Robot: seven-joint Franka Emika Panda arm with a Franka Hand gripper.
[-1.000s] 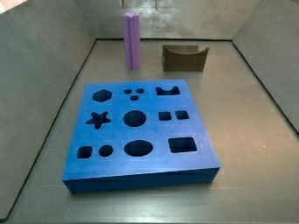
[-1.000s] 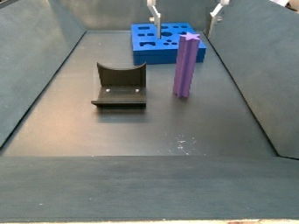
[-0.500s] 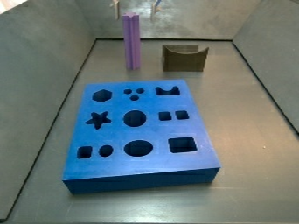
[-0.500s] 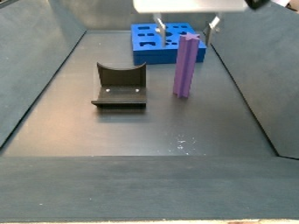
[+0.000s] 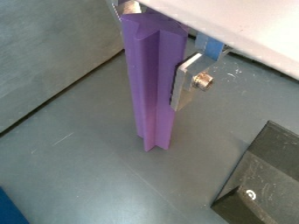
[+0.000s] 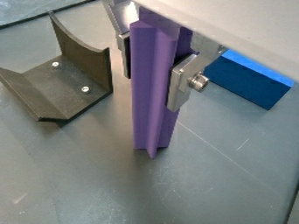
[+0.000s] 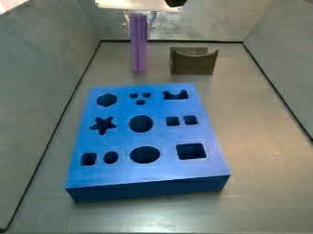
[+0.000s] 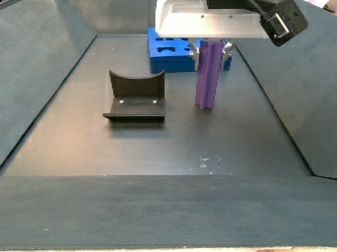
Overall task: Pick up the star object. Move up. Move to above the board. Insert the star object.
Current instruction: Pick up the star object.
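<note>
The star object (image 7: pixel 141 50) is a tall purple ridged prism that stands upright on the dark floor at the back, beyond the board. My gripper (image 7: pixel 141 18) has come down over its top. In both wrist views the silver fingers (image 6: pixel 181 83) press flat against its opposite sides, so the gripper (image 6: pixel 149 79) is shut on the prism (image 5: pixel 152 87), whose foot still rests on the floor. It also shows in a side view (image 8: pixel 208 79) under the gripper (image 8: pixel 211 49). The board (image 7: pixel 123 142) is a thick blue block with several cut-outs, lying flat.
A short dark olive-brown notched block (image 7: pixel 192 60) stands beside the prism, also seen in a side view (image 8: pixel 132 98) and a wrist view (image 6: pixel 59 74). Grey sloping walls enclose the floor. A corner of the board (image 6: pixel 251 77) shows behind the fingers.
The gripper has come down from above the prism's top until its fingers are around the upper part, and the fingers have closed in against its sides. The prism has not moved.
</note>
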